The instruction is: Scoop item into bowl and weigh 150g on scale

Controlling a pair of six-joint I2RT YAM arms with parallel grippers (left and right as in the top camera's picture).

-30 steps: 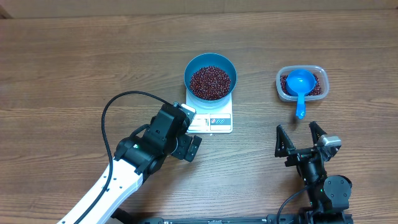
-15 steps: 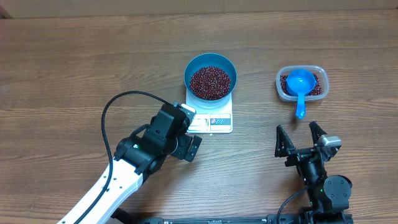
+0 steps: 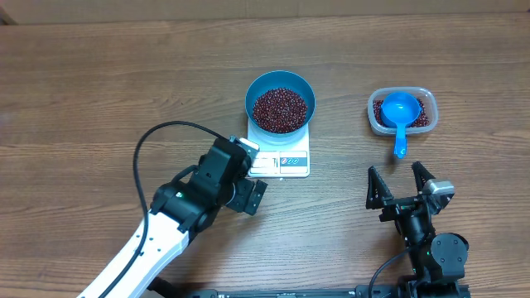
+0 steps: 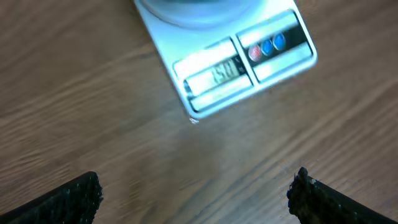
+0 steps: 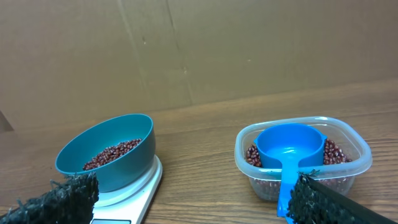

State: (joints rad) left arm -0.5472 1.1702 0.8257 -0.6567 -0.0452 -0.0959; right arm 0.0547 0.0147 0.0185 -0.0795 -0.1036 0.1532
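- The left side of the worktop [image 3: 74, 83] is bare wood from far edge to near edge — the widest room to pass.
- At the middle, towards the far edge, the bowl [image 3: 308, 86] sits on the scale [image 3: 291, 162]; together they form one tall block.
- The left gripper [image 3: 252, 172], jaws spread wide, hangs close by the scale's front-left corner. Its arm [image 3: 157, 236] and a black cable loop [image 3: 139, 161] fill the ground towards the near-left corner.
- Near the far-right corner stands a clear tub [image 3: 424, 93]. The scoop [image 3: 399, 112] rests in it, its handle jutting over the rim towards the near edge.
- Between scale and tub runs an open lane of wood.
- The right gripper [image 3: 399, 184], jaws apart, stands by the near edge — a narrow bare strip separates it from the scoop handle.
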